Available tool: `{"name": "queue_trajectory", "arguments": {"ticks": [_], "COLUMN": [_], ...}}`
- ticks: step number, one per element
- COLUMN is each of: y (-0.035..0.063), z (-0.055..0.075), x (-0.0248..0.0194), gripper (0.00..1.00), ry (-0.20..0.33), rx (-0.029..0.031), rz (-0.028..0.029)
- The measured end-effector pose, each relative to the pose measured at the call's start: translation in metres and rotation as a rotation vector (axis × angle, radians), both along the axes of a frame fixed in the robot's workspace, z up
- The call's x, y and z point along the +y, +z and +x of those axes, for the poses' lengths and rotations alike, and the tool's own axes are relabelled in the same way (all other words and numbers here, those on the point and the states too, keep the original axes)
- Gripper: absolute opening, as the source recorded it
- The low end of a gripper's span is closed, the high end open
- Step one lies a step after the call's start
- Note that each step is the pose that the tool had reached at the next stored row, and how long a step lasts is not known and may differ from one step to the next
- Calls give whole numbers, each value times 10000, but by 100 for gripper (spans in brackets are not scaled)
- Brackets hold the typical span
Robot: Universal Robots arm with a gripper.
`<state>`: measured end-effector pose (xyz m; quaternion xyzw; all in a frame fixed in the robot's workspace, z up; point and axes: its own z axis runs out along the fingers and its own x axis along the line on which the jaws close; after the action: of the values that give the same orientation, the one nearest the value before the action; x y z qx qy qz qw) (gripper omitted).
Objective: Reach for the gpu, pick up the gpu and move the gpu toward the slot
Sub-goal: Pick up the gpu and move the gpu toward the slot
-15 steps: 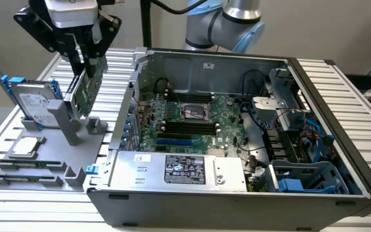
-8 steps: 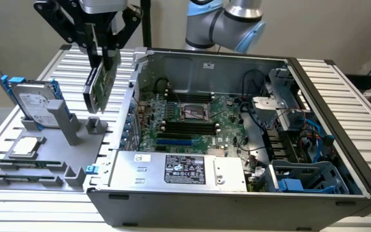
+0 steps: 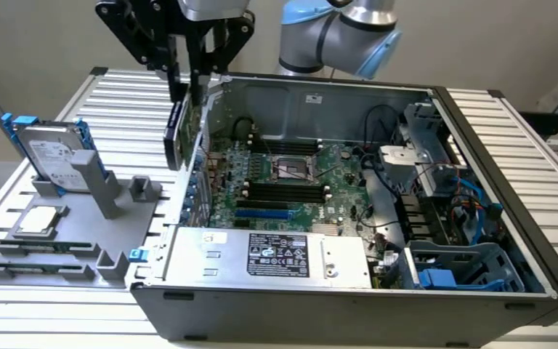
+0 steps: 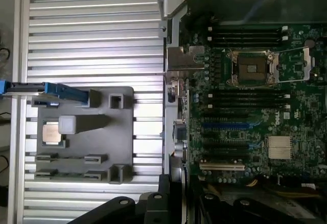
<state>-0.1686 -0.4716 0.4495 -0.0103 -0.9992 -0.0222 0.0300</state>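
In the exterior view we see the gripper (image 3: 184, 69) hanging above the far left corner of the open computer case (image 3: 357, 320), its dark fingers closed on the top edge of the gpu (image 3: 176, 131). The card hangs straight down from the claw, its long axis upright, with its flat face just beside the case's left wall and its lower end roughly level with that wall's rim. The motherboard (image 3: 289, 182) and its slots lie to the exterior view's right of the card and lower, so we judge the relation that matters to be sideways and down into the case. On the exterior view's left, the grey fixture tray (image 3: 70, 247) carries the hard drive (image 3: 51, 156) with blue rails and a small silver chip (image 3: 38, 220), well apart from the claw. In the wrist view we look straight down, which the outside camera cannot do: the card shows edge-on as a thin line beside the case wall, and the blue slot (image 4: 232, 125) and white slot (image 4: 222, 167) show plainly on the board beyond it.
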Motion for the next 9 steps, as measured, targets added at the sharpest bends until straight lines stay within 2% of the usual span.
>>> {"name": "queue_trajectory", "arguments": {"ticks": [9], "y": [-19], "z": [412], "x": [21], "gripper": [26], "ry": [0], "rx": [6], "rz": [2]}}
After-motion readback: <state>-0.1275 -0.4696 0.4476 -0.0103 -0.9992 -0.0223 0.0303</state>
